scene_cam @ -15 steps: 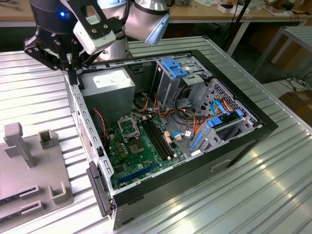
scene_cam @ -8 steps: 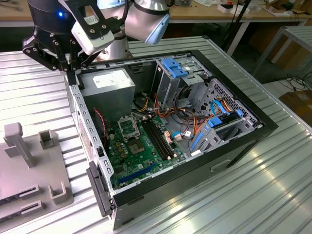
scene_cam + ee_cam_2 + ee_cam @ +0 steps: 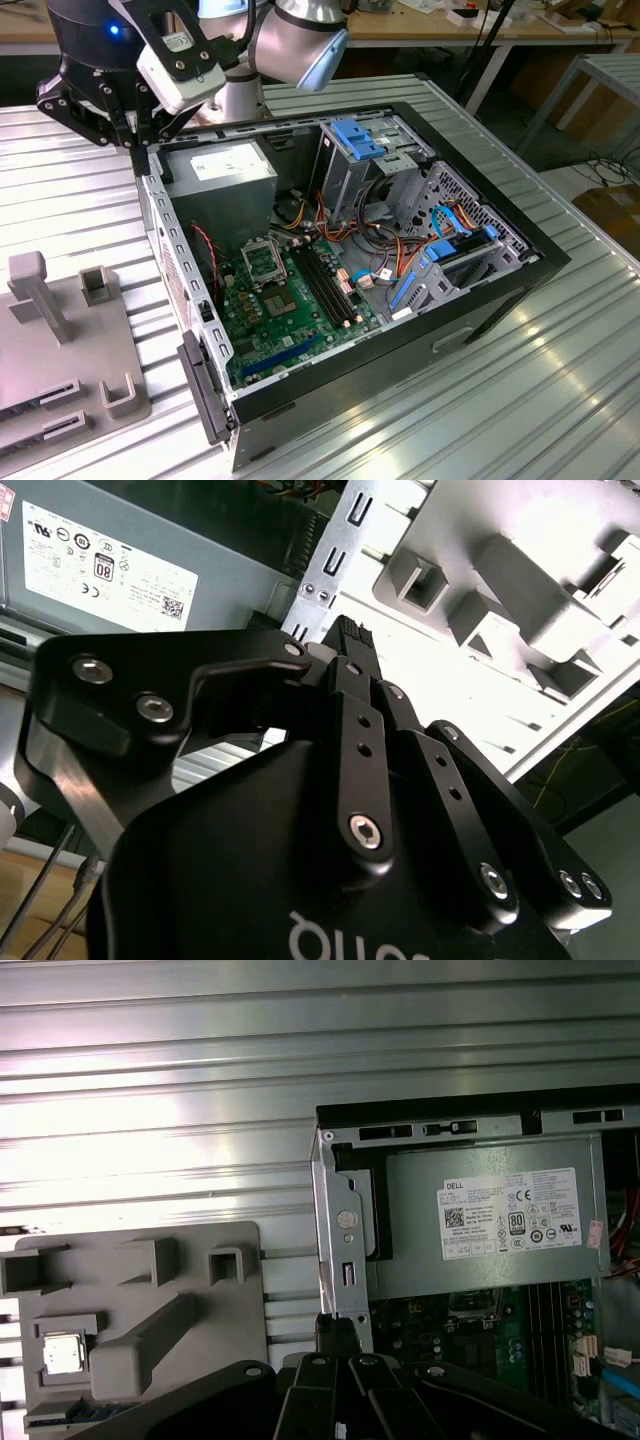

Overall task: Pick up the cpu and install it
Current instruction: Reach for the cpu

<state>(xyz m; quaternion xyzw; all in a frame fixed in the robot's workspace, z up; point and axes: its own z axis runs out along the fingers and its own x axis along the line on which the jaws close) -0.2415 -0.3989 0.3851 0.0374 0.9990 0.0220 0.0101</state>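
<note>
- You are at the opening step, the approach: nothing has been picked yet.
- The cpu (image 3: 62, 1352) lies flat in a square pocket of the grey fixture tray (image 3: 200, 1260), on the ribbed table beside the computer case (image 3: 480, 290), not inside it.
- Your gripper (image 3: 337, 1335) hangs over the case's metal side rim, next to the power supply (image 3: 480, 1250) and well apart from the chip.
- Its fingers look pressed together with nothing between them (both wrist views show the tips as one dark block).
- The socket (image 3: 262, 262) sits on the green motherboard (image 3: 290, 310) below the power supply, and from here it looks unoccupied.
- In my judgement the pick calls for jaws parted enough to straddle the chip's edges, centred squarely over the pocket, with a straight descent (the pocket walls leave little room).
</note>
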